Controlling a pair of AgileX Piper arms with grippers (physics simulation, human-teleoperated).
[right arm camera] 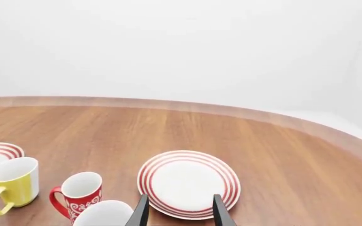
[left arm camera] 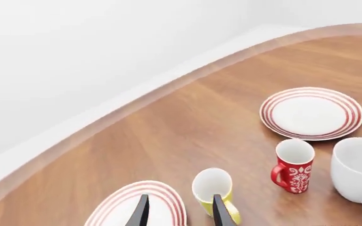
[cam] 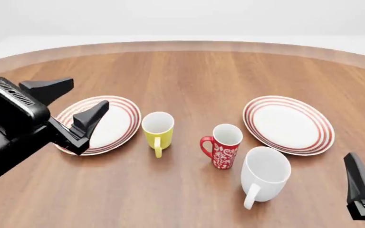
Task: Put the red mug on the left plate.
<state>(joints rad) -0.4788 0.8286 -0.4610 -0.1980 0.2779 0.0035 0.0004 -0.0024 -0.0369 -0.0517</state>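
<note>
The red mug (cam: 224,145) with white swirls stands upright mid-table, handle to the left; it also shows in the left wrist view (left arm camera: 294,165) and the right wrist view (right arm camera: 80,193). The left plate (cam: 116,126), white with red rings, lies at the left, partly hidden by my left gripper (cam: 89,91). That gripper is open and empty, above the plate's near left side, well left of the red mug. In the left wrist view the gripper (left arm camera: 179,207) is over the plate (left arm camera: 115,207). My right gripper (right arm camera: 179,209) is open and empty at the near right, away from the mug.
A yellow mug (cam: 158,130) stands between the left plate and the red mug. A bigger white mug (cam: 265,175) stands just right of and nearer than the red mug. The right plate (cam: 288,124) lies at the right. The round wooden table's (cam: 189,71) edge curves behind.
</note>
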